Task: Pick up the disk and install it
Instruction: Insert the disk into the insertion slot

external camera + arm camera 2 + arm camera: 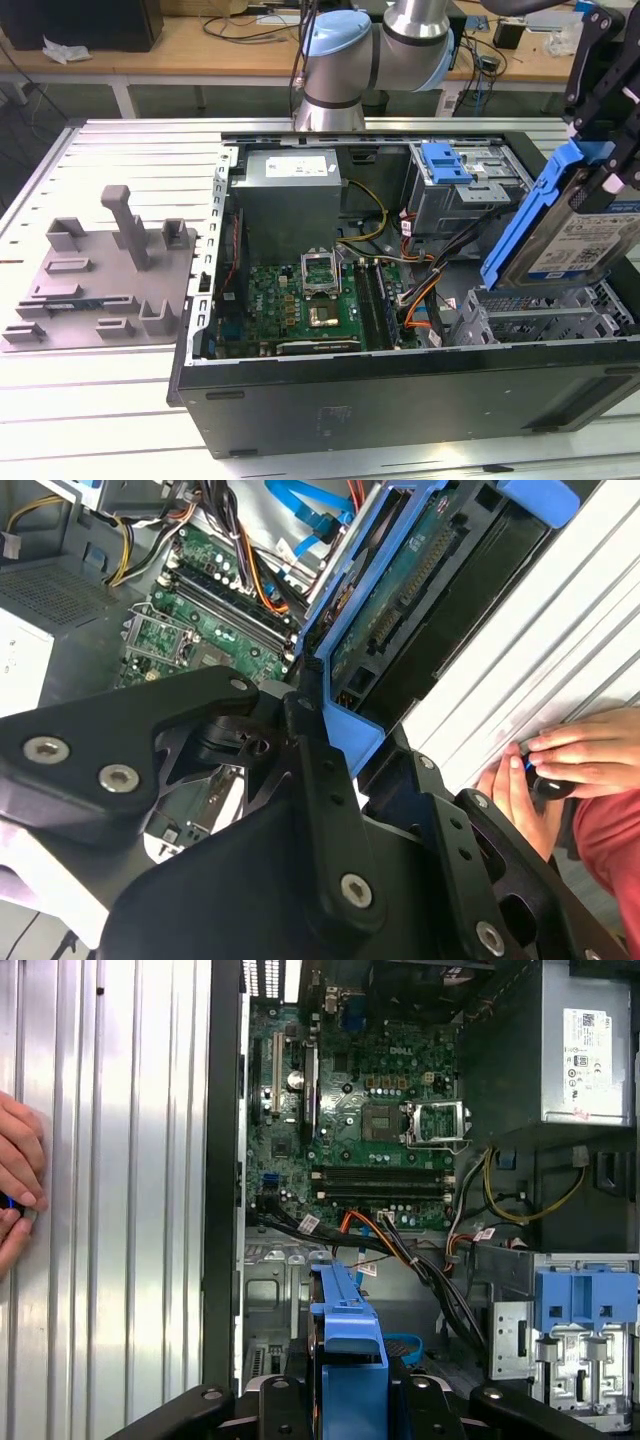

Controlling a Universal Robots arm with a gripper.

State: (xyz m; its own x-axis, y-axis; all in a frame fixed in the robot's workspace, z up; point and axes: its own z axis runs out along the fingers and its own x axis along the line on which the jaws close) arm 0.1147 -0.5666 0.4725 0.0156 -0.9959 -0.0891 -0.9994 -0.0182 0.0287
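Disk [568, 222], white-and-blue label [596, 246], in gripper [606, 165]

The disk [585, 245] hangs over the computer case [400, 400] — fixture plate [100, 290] at the exterior view's left

Only one word could be made out in full. The disk [575, 225] carried a white-and-blue label [590, 255] with bar-code blocks and rows of fine print, too small to read in the exterior view. In the first wrist view the grey power-supply box [520, 1050] bore a white sticker [592, 1060] packed with small lettering and symbols, with a red mark near its edge. The green motherboard [340, 1150] had one short white word, "DELL", printed beside the processor socket, plus tiny white component markings too fine to tell. Small white tags [484, 1233] sat on the cables, their print illegible.
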